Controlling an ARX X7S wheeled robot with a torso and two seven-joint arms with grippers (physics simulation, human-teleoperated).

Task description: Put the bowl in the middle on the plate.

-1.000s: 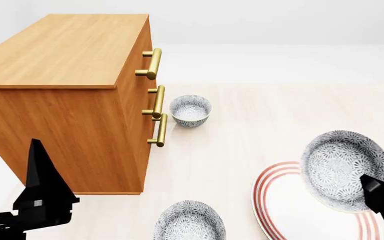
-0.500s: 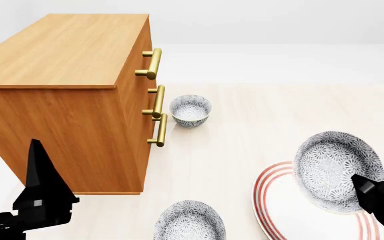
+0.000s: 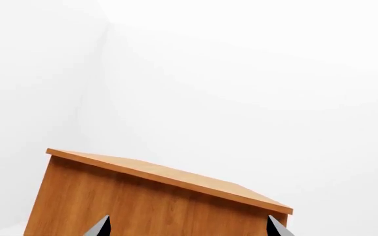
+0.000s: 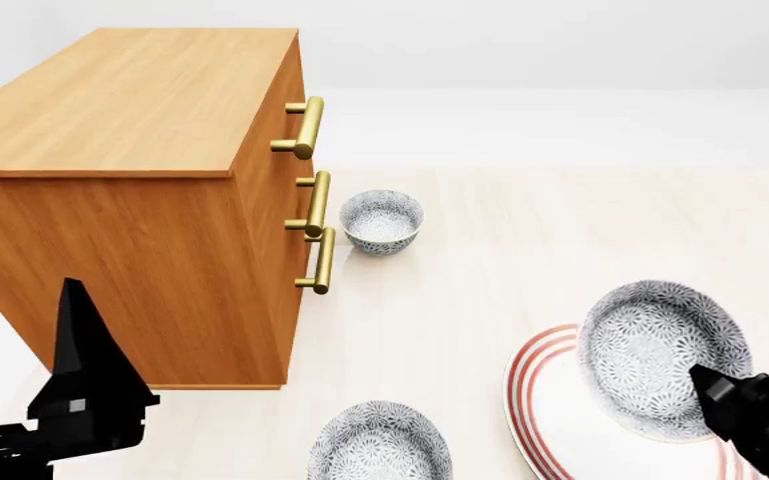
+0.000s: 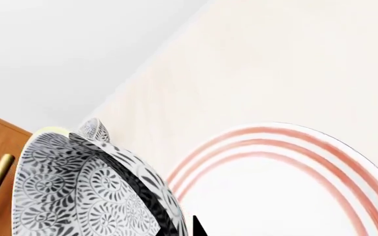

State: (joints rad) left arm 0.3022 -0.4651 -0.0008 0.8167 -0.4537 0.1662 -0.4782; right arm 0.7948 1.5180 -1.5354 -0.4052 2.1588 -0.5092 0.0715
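Observation:
My right gripper [image 4: 742, 412] is shut on the rim of the bowl [image 4: 658, 352], white with a grey-blue flower pattern. The bowl hangs tilted over the plate [image 4: 539, 398], a wide white plate with red rings at the lower right. In the right wrist view the bowl [image 5: 77, 191] fills the near side, its rim pinched in my right gripper [image 5: 175, 229], and the plate [image 5: 287, 147] lies just beyond. My left gripper [image 4: 80, 385] stands open and empty at the lower left, beside the cabinet. In its own view the left gripper [image 3: 187, 231] shows only two widely spaced tips.
A wooden cabinet [image 4: 131, 180] with brass handles [image 4: 307, 125] fills the left. A second patterned bowl [image 4: 381, 220] sits on the table next to the handles. A third patterned bowl [image 4: 379, 442] sits at the near edge, left of the plate.
My right gripper has carried the bowl down and to the left, further over the plate. The left arm and the other bowls have not moved.

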